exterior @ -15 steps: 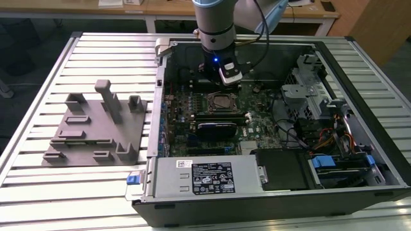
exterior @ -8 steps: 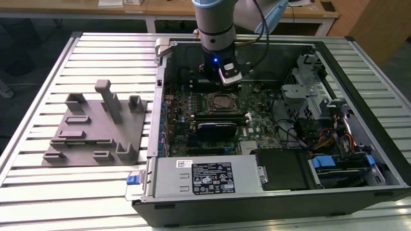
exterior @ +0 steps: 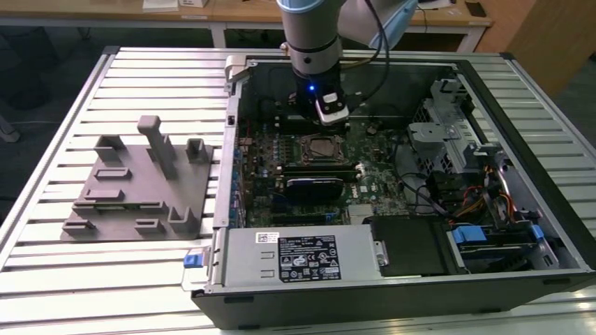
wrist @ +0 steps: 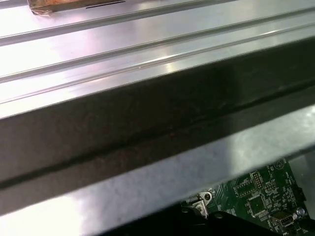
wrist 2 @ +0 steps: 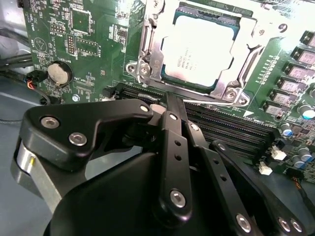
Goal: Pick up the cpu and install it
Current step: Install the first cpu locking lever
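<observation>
The cpu [wrist 2: 197, 49] already sat flat in its socket frame [wrist 2: 147, 59] at 12 o'clock from the gripper [wrist 2: 170, 105], whose fingers looked closed and empty, so retreating straight upward seemed safest.

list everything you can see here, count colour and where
cpu: one, silvery-grey, seated in the socket on the motherboard
socket frame: one, silver metal, around the cpu
motherboard: one, green, inside the open computer case
coin battery: one, silver, on the motherboard
computer case: one, black, lying open on the table
power supply: one, grey, at the case's near edge
grey fixture block: one, on the table at the exterior view's left
table: one, ribbed silver metal
arm: one, grey and blue, over the case
gripper: one, black, above the motherboard beside the cpu
</observation>
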